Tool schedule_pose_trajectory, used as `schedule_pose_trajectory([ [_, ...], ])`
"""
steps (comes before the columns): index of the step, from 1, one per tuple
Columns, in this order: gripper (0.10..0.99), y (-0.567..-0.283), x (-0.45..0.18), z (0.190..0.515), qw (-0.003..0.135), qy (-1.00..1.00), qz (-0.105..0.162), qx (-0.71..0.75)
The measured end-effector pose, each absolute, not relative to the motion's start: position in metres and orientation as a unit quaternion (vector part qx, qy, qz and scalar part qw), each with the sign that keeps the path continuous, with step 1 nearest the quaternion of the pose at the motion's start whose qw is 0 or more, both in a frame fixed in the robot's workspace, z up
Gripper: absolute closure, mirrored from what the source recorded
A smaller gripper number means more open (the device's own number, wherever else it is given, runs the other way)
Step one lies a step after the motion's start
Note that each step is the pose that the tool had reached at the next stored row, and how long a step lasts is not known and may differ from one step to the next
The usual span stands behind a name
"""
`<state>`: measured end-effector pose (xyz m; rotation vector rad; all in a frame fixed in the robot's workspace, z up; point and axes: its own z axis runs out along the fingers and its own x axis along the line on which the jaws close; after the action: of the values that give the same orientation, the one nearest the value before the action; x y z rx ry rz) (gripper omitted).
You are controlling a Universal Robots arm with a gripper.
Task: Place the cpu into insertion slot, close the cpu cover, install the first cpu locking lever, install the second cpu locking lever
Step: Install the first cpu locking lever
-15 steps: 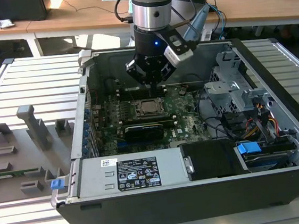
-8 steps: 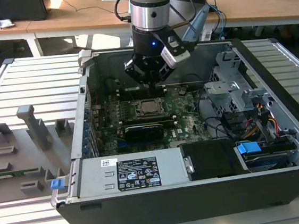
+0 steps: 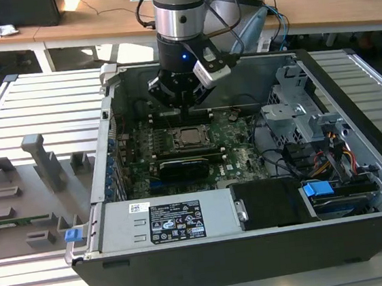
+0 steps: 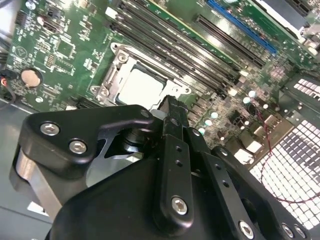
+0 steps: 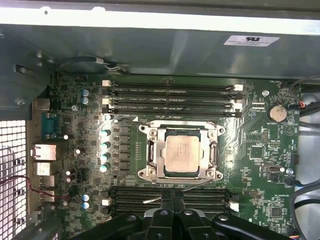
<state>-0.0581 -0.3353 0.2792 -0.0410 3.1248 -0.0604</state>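
Along the near edge of the open computer case (image 3: 210, 264) lies one grey power supply (image 3: 118, 227) with one printed label (image 3: 176, 220), its writing too small to make out; one blue tab (image 3: 317, 188) sits by the case's near corner at the exterior view's left. Mid-board on the green motherboard (image 3: 244, 156), the one cpu (image 3: 189, 138) lies flat in the insertion slot (image 5: 144, 173); the cpu cover (image 5: 156, 150) is down around it, the chip's silver top showing through its window; one wire lever (image 5: 129, 120) runs along the socket's far side and a second wire lever (image 5: 196, 183) along its near side, latched or not I cannot tell. Close above the socket hangs the gripper (image 3: 184, 108), raised clear of the board; its jaws are pressed together and hold nothing. One white sticker (image 5: 250, 40) marks the far case wall. Under the case, a slatted metal table (image 3: 36, 98) carries several grey fixtures (image 3: 42, 158) toward its edge at the exterior view's left; wooden desks (image 3: 96, 20) stand beyond.
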Motion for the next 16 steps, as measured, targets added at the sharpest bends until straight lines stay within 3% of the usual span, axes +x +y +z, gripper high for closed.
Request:
schedule_pose_trajectory([
  [16, 0.980, -0.329, -0.082, 0.279, 0.008, 1.000, -0.019, -0.013],
])
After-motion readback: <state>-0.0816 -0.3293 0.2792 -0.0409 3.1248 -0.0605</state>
